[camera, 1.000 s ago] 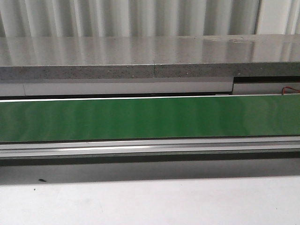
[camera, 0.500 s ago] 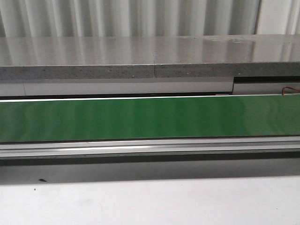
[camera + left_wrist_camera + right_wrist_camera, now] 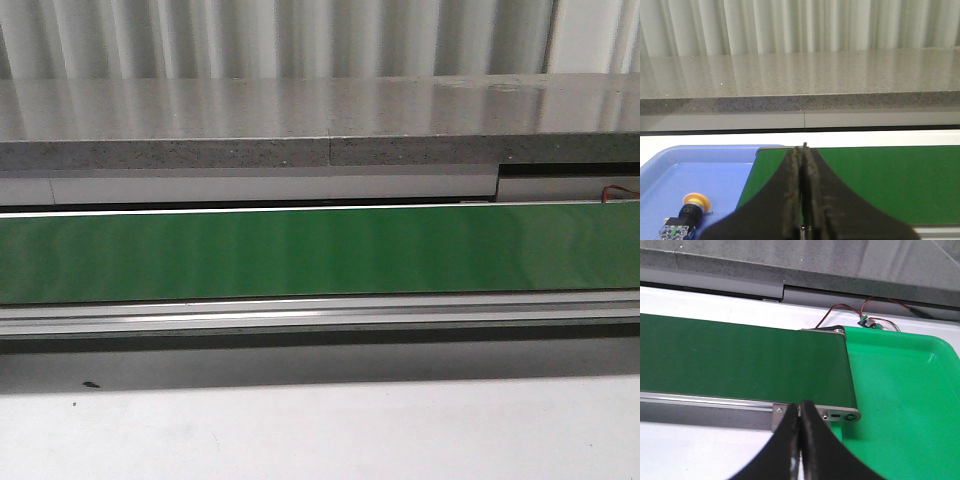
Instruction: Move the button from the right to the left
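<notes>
The button [image 3: 687, 214] lies on its side in the blue tray [image 3: 715, 170], its yellow ring head toward the far side; it shows only in the left wrist view. My left gripper [image 3: 803, 150] is shut with nothing between its fingers, over the belt's end beside the blue tray and to the right of the button. My right gripper [image 3: 799, 407] is shut and empty, over the near rail of the green belt [image 3: 740, 360] close to the green tray [image 3: 900, 395]. Neither gripper appears in the front view, where only the green belt [image 3: 320, 252] runs across.
A grey stone ledge [image 3: 300, 120] runs behind the belt, with a corrugated wall above. Red and black wires with a small connector [image 3: 869, 322] lie at the far corner of the green tray. The metal rail [image 3: 320, 315] borders the belt's near side, then white table [image 3: 320, 430].
</notes>
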Available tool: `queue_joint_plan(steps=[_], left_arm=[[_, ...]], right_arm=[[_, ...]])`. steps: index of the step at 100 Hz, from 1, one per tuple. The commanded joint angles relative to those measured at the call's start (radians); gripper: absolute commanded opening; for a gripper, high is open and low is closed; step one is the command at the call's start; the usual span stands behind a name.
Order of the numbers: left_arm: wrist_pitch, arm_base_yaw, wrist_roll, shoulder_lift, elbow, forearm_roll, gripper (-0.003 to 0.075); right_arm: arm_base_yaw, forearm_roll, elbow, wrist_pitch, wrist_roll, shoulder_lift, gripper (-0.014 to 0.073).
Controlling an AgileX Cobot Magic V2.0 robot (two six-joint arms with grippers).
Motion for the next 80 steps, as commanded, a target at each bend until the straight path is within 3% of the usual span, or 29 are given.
queue_joint_plan(steps=[1, 17, 32, 55, 72, 80], left_arm=[[-0.075, -0.007, -0.009, -0.031, 0.039, -0.001, -0.0020], [-0.075, -0.007, -0.009, -0.031, 0.039, -0.001, -0.0020], [-0.075, -0.007, -0.009, -0.031, 0.039, -0.001, -0.0020], [-0.075, -0.007, -0.009, -0.031, 0.039, -0.001, -0.0020], [-0.075, -0.007, -0.009, -0.031, 0.039, -0.001, -0.0020], [-0.075, -0.007, -0.009, -0.031, 0.039, -0.001, -0.0020]], right_arm=[[0.003, 0.005, -0.024, -0.073, -0.009, 0.009, -0.0068], [0.002, 0.005, -0.011, -0.092, -0.009, 0.006, -0.0068], [0.002, -0.031, 0.084, -0.283, -0.003, -0.021, -0.0068], [0.003, -0.232, 0.289, -0.539, 0.294, -0.113, -0.0068], [0.003, -0.232, 0.420, -0.682, 0.299, -0.193, -0.0068], [0.003, -0.234, 0.423, -0.650, 0.299, -0.240, -0.0068]])
